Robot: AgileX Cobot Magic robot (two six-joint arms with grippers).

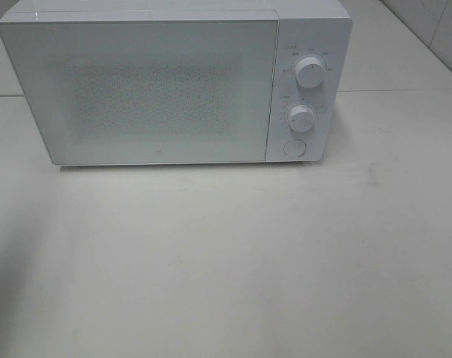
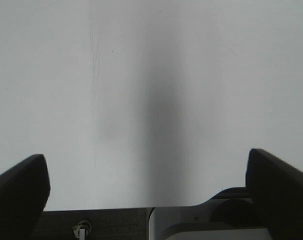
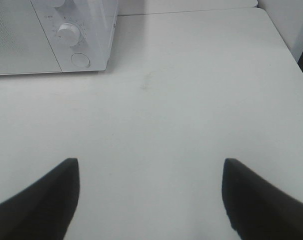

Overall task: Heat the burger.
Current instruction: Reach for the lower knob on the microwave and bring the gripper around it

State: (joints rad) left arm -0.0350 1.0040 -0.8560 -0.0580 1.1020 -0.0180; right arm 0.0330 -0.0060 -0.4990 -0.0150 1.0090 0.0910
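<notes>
The left fingers [image 2: 19, 195], black and blunt, stand wide apart with nothing between them. Just past them the left wrist view gives only a pale plain surface [image 2: 216, 75], crossed by a soft grey shadow and a few hairline scratches.

The right fingers [image 3: 41, 200], also black, are spread wide too and hold nothing. They hang over the white matte desk [image 3: 191, 115], and bare desk runs on ahead of them. Well ahead, off toward the left arm's side, stands the white box-shaped microwave oven [image 3: 21, 45]. This view catches only its near corner, with one white round knob [image 3: 69, 34] and a round button [image 3: 80, 60] below it.

The high view alone shows the whole oven [image 1: 144, 89]. Its frosted door [image 1: 136, 89] is shut, and an upper knob [image 1: 310, 72] sits above the lower knob [image 1: 302, 118] and the button [image 1: 294, 148]. Neither pair of fingers appears there.

The burger shows in no view. Nothing can be made out behind the frosted door, so its place and look cannot be told.
</notes>
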